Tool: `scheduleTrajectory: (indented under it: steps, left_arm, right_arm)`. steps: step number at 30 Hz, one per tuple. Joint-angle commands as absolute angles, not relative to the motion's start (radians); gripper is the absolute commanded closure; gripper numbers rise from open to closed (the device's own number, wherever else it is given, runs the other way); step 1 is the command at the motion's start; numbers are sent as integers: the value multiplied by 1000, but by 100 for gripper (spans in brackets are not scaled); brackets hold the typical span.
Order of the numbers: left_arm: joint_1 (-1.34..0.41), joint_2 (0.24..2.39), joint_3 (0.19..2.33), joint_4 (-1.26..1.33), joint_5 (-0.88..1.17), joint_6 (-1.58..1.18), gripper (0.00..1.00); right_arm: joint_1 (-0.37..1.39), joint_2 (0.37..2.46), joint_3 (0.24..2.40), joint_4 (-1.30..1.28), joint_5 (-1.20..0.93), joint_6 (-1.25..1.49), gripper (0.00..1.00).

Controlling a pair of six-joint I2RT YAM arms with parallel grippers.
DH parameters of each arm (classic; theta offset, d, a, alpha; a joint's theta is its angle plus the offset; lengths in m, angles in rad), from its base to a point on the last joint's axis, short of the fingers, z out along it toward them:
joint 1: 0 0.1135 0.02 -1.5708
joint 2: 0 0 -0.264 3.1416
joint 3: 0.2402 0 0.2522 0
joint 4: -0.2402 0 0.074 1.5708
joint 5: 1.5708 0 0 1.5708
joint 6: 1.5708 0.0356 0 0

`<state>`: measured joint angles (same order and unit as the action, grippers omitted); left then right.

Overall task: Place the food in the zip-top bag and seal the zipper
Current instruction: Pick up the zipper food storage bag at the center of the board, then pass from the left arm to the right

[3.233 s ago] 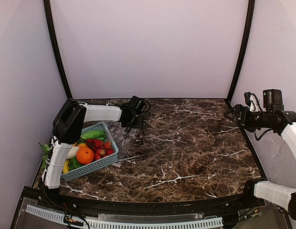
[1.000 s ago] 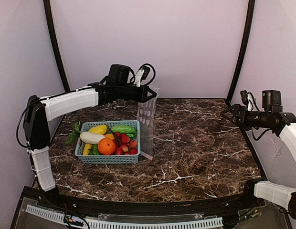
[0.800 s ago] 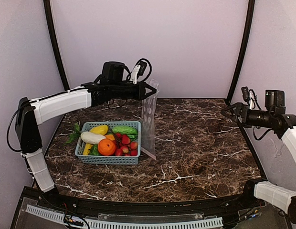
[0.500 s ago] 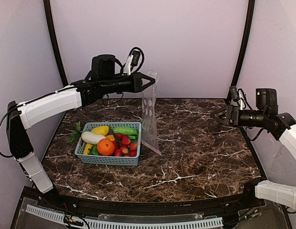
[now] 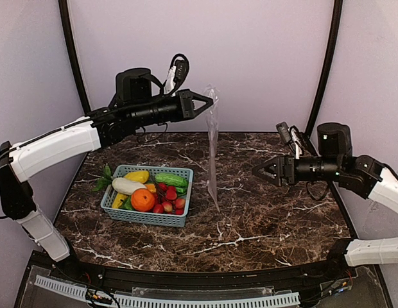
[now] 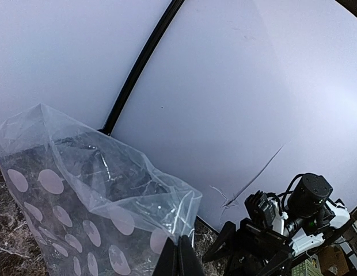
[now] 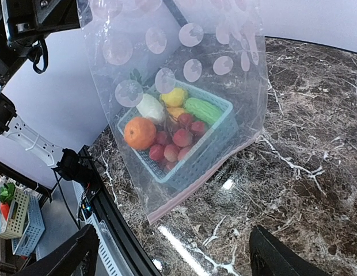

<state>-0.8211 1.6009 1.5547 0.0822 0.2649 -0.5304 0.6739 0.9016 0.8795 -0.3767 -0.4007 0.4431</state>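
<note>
At the 9 o'clock side of the table (image 5: 269, 221), all the food (image 5: 151, 191) lay in the basket (image 5: 145, 219), none of it in the bag. My left gripper (image 5: 208, 104), fingers pressed together, pinched the bag (image 5: 213, 147) by its top edge. It hung upright at the basket's 3 o'clock, its lower edge seemingly hanging free above the table. I could not make out the zipper. At the bag's 3 o'clock my right gripper (image 5: 255, 172) pointed toward it, fingers spread wide, holding nothing, clear of the plastic. By my judgement only the lifting was done. Opening the mouth, loading every piece and sealing all remained.
</note>
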Motion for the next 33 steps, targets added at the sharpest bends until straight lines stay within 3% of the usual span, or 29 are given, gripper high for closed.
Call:
scheduleTrajectory:
  steps: [1,11,17,33]
  left_arm:
    - [-834,1560,1537,112,227,-565,99]
    - [-843,1561,1534,90,190,-567,99]
    - [-843,1561,1530,84,180,-563,99]
    - [-843,1560,1534,65,163,-557,99]
  right_arm:
    - [778,925,862,-306,-249,490,11]
    - [1022,1030,933,-292,76,512,21]
    - [1080,1156,966,-253,123,573,23]
    - [1137,1353,1026,-211,145,598,58]
